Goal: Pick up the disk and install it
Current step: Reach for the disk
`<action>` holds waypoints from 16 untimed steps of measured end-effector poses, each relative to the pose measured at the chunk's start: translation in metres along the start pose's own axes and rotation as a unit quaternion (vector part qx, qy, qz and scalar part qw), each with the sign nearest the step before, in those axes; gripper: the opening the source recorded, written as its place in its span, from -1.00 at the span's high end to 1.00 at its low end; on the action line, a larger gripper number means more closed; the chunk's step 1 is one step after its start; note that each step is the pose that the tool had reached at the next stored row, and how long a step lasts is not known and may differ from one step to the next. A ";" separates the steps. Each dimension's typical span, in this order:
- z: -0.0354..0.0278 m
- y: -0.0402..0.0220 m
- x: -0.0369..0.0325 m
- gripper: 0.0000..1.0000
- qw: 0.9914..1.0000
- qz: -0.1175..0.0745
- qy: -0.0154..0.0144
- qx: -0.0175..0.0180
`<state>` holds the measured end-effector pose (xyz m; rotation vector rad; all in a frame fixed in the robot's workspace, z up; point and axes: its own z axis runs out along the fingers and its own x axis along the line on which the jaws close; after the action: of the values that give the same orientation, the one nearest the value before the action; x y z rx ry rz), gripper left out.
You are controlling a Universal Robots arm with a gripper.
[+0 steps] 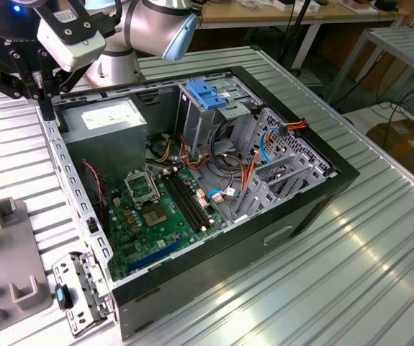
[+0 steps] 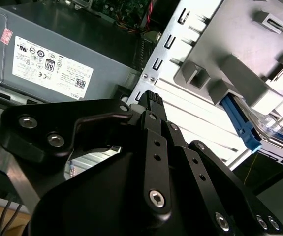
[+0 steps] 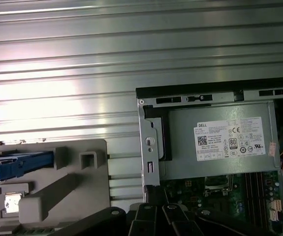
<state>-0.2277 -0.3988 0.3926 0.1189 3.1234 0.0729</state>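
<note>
In the exterior view, an open black computer case (image 1: 315, 194) lies on its side on a ribbed, bright metal table (image 1: 351, 288). Inside the case sit a grey power supply (image 1: 113, 122) box, a green motherboard (image 1: 156, 216) and a perforated steel drive cage (image 1: 210, 119) with a blue plastic top. The arm (image 1: 149, 25) carries a black gripper (image 1: 45, 90) above the case corner nearest the power supply. The gripper is pressed together. A matte grey fixture (image 1: 5, 252) with blocky posts lies on the table just outside the case, by its wall at the exterior view's left.

In the second wrist view, the gripper (image 2: 151, 98), built of black bolted link plates, is over the rim of the case beside the power supply (image 2: 72, 54), which carries a white sticker. The disk (image 2: 242, 129) rests outside the case in the pale grey fixture (image 2: 239, 64), with a blue plastic rail along its visible edge.

In the first wrist view, the gripper (image 3: 161, 211) is over the case wall. The disk (image 3: 23, 164) sits in the fixture (image 3: 82, 187), apart from the gripper. A strip of the ridged table (image 3: 121, 162) lies between the fixture and the case (image 3: 190, 92).
</note>
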 end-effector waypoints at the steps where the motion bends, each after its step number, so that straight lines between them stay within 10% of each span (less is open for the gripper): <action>1: 0.0000 -0.0001 0.0010 0.79 1.000 0.000 0.000 0.000; 16: -0.0001 -0.0010 0.0133 0.79 1.000 0.000 0.001 0.000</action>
<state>-0.2410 -0.3988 0.3925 0.1190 3.1263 0.0739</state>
